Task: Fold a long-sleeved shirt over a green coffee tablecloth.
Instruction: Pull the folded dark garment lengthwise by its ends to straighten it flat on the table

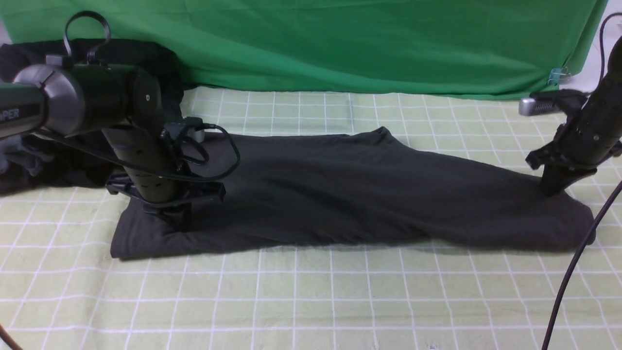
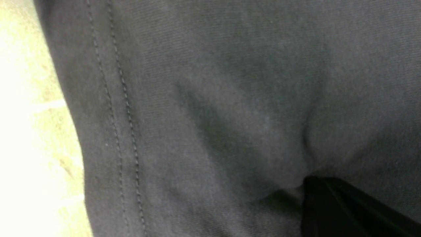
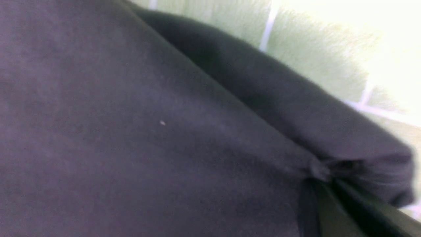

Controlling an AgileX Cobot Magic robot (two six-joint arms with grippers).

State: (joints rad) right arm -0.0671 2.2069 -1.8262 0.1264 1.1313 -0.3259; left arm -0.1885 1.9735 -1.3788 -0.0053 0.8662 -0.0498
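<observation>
Lying flat across the middle of the green coffee tablecloth [image 1: 311,291], the long-sleeved shirt [image 1: 340,194] is folded into one long charcoal band running side to side. The left fingers [image 1: 182,219] are planted on its left end, closed together with a pinch of fabric puckered between them, near the double-stitched hem [image 2: 125,131]. The right fingers [image 1: 551,187] look the same at the right end, clamped on a bunched fold by the edge. A plain emerald cloth [image 1: 340,43] hangs behind, and there's a heap of darker clothes [image 1: 29,165] off to the left.
</observation>
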